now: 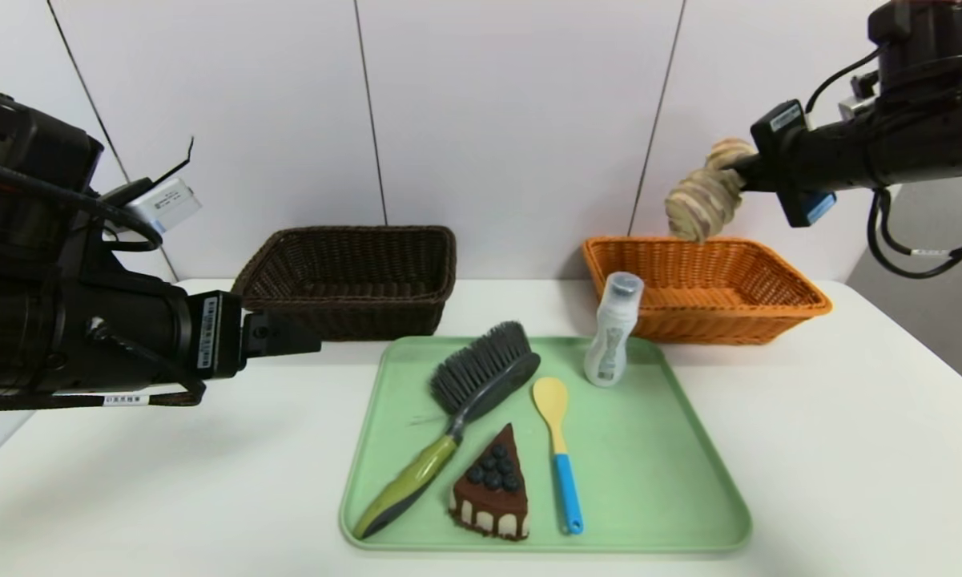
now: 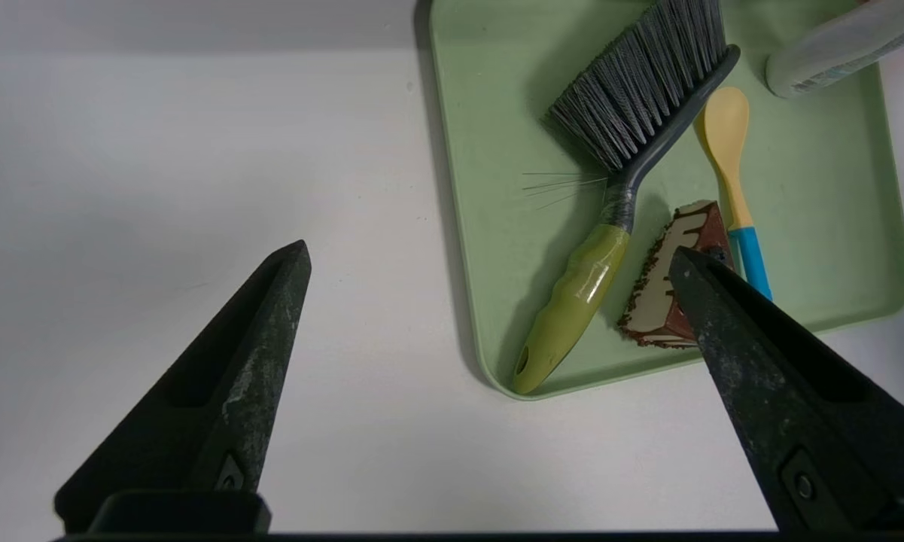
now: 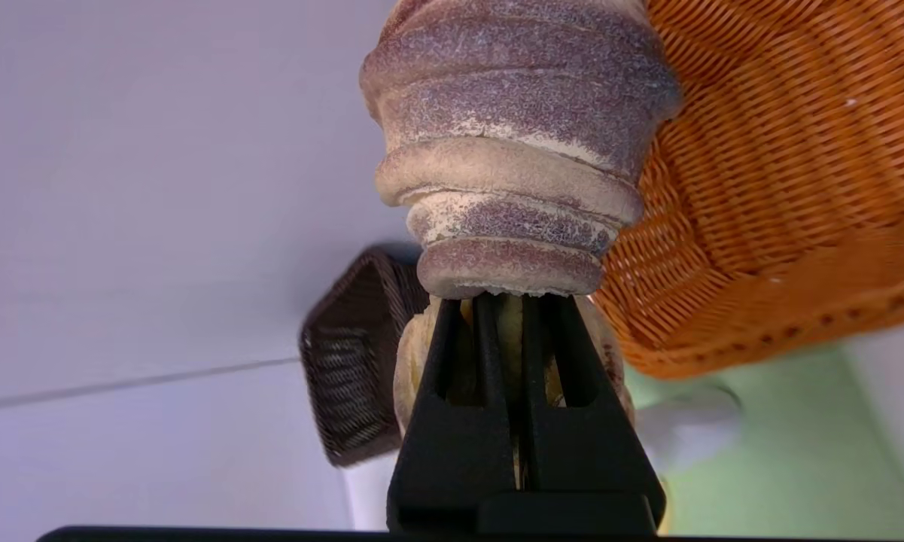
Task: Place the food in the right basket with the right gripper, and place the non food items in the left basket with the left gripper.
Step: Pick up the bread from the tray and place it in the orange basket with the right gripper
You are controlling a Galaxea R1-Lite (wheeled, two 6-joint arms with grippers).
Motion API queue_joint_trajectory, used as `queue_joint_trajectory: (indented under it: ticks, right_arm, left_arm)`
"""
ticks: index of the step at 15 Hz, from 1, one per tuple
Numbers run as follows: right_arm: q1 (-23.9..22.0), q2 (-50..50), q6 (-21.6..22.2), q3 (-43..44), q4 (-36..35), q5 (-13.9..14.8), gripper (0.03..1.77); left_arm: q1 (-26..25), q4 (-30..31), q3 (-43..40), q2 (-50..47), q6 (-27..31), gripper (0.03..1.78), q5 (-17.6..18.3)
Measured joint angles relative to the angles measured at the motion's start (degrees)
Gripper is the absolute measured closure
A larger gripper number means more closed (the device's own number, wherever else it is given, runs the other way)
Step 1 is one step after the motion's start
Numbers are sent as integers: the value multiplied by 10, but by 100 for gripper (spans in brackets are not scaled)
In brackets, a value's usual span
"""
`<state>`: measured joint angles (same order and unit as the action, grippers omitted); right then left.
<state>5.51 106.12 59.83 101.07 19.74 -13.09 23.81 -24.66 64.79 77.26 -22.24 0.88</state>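
Bread was the only item off the tray at that moment. My right gripper (image 1: 738, 170) had its jaws pressed together around the middle of the braided loaf (image 1: 703, 202), and the loaf hung in the air above the back-left corner of the orange basket (image 1: 769, 316), at about 1 o'clock from the green tray (image 1: 689, 481). It was not yet inside, and what I could see of the basket's inside was bare.

My left gripper (image 2: 489, 293) waited at about 9 o'clock from the tray, above the bare white table (image 1: 849, 449), with its jaws spread wide and nothing between them.

On the tray four things remained. The chocolate cake wedge (image 1: 493, 489) lay near the front edge, at 6 o'clock. The grey-bristled brush (image 1: 456, 401) lay slanted just beside it, bristles toward 12 o'clock and green handle toward 7 o'clock. The yellow spoon with blue handle (image 1: 559, 449) lay just to the right of the cake. The small white bottle (image 1: 611, 332) stood upright at the back, near 1 o'clock.

The dark brown basket (image 1: 352, 280), at 11 o'clock from the tray, showed nothing inside as far as I could see.

So I judged the task was at its first delivery: the loaf had still to be released, then the cake was left for my right side and three non-food items for my left.
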Motion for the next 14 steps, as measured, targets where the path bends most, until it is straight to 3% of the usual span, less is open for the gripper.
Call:
queue_joint_trajectory:
  ticks: [4,9,14]
  right_arm:
    - [-8,103,91,81,4,-3,170]
    - [-19,178,150,101,13,5,170]
    - [-23,206,157,102,30,31,170]
  left_arm:
    - [0,0,0,-2,0,12,-1]
    - [0,1,-2,1,0,12,-1]
    - [0,3,-5,5,0,12,0]
